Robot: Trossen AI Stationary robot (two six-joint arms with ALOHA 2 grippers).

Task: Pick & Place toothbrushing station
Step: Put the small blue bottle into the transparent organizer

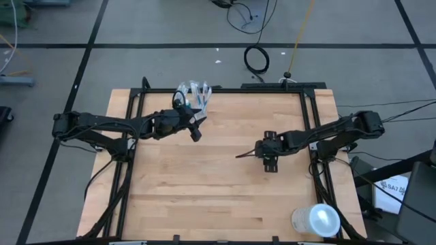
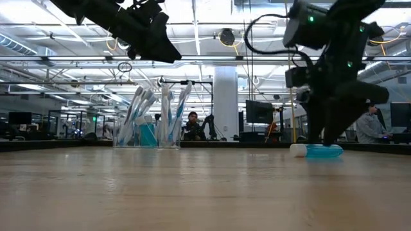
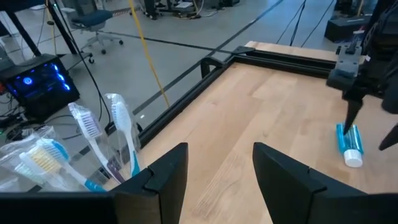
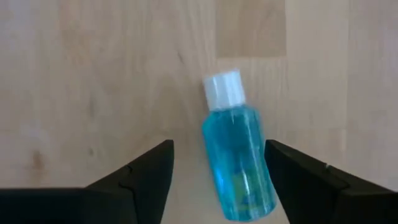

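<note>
Right wrist view: your right gripper (image 4: 214,171) hangs with fingers spread either side of the tube (image 4: 237,158), which lies flat on the table (image 4: 93,74), cap pointing away, long axis slightly skewed to the fingers. Farther off, the left gripper (image 1: 196,129), also spread, hovers beside the cup (image 1: 193,94) of toothbrushes (image 3: 87,134) at the far edge.

whitish cylinder (image 1: 317,220): table's near right corner | black cable coil (image 1: 257,60): floor beyond table

No legible text anywhere; printing on white sheet (image 1: 394,185) beside table too small to read.
</note>
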